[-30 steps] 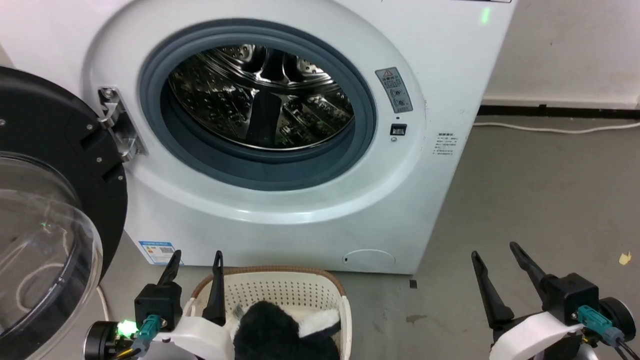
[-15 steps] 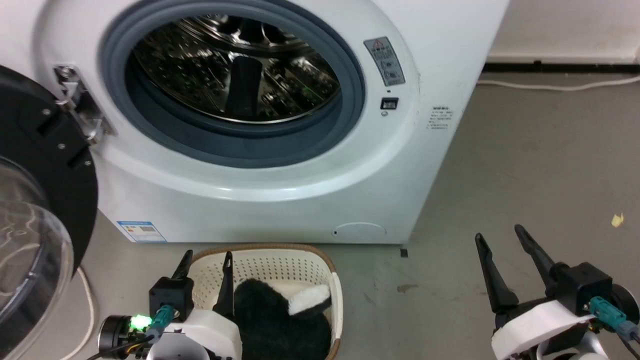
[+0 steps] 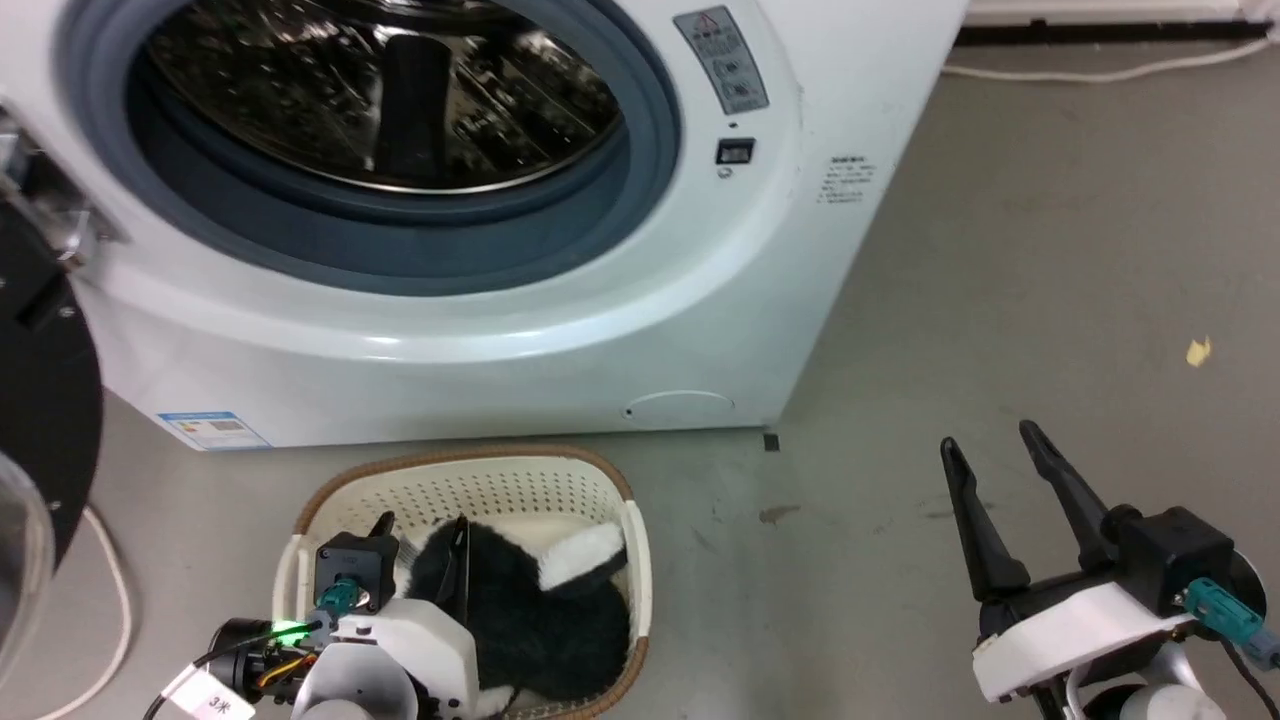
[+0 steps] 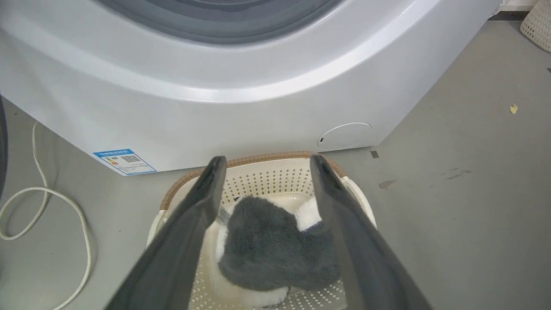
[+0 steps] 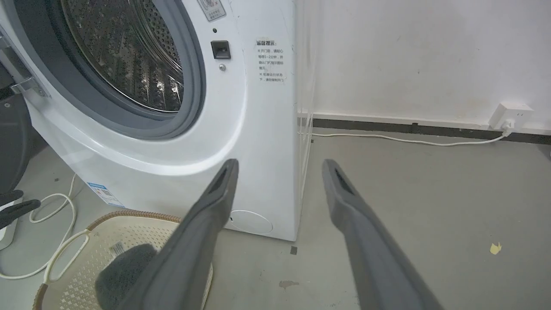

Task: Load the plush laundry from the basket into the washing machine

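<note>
Washing machine [image 3: 560, 330], drum mouth open, on smooth grey floor [image 3: 1000, 250] beside a white wall [image 5: 409, 64]. Basket [image 3: 480, 458] just before it holds the plush laundry [image 3: 530, 620]: judged light, soft and compressible, unlikely to slip, best pinched across its bulky black middle. Left claw [image 4: 267, 160] released, spread either side of the plush; right claw [image 3: 988, 437] likewise spread, empty, well apart over bare floor.

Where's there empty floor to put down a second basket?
Widest bare patch: the grey floor right of the washing machine, between the basket and the right gripper. Crowded: the basket itself, full of plush laundry with the left gripper reaching in, and the floor to its left, with a white cable and the open door.
</note>
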Robot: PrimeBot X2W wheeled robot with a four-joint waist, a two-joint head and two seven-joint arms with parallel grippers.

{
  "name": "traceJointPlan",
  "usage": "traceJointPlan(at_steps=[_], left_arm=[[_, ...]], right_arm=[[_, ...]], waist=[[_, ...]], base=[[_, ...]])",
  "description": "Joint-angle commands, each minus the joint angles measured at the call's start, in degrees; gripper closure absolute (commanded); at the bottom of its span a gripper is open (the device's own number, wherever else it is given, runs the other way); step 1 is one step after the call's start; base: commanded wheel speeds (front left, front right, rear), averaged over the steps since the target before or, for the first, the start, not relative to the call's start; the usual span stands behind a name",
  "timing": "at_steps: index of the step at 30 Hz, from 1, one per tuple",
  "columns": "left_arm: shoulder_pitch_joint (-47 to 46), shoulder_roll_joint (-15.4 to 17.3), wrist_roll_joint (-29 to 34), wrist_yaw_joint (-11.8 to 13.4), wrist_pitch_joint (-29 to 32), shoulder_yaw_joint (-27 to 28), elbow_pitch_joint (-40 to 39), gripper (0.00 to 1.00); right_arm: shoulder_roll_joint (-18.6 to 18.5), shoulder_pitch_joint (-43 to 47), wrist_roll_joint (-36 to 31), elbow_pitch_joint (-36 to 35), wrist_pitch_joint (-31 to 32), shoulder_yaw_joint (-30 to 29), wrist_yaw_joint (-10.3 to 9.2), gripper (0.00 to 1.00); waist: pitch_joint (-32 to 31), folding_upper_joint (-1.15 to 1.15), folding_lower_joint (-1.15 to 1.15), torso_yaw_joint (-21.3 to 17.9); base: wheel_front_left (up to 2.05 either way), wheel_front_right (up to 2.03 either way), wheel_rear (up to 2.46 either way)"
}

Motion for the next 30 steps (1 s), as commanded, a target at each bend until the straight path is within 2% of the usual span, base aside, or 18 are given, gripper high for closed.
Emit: traceJointPlan(at_steps=[1, 9, 15, 30], left_arm=[[-1.4, 0.6, -0.6, -0.2, 0.2, -0.1, 1.5, 0.00], [-4.1, 2.2, -1.9, -0.9, 1.4, -0.6, 7.6, 0.00], [-9.4, 4.5, -3.2, -0.9, 3.6, -1.4, 15.3, 0.00], [-17.1, 8.8, -5.1, -2.1, 5.7, -3.2, 26.1, 0.00]], right_arm=[[0.0, -1.2, 0.7, -0.2, -0.7, 0.2, -0.02, 0.00], [0.0, -2.3, 2.2, -0.3, -1.6, 0.8, -0.02, 0.00], [0.0, -4.5, 4.0, -0.7, -2.8, 1.5, -0.03, 0.00], [0.1, -7.1, 7.0, -1.2, -4.6, 2.3, -0.03, 0.00]], waist=[[1.1, 0.00, -0.01, -0.8], [4.6, 0.00, -0.01, -2.3], [9.9, 0.00, -0.01, -3.8], [17.4, 0.00, -0.01, -6.6]], base=[[0.00, 0.00, 0.00], [0.00, 0.00, 0.00], [0.00, 0.00, 0.00], [0.00, 0.00, 0.00]])
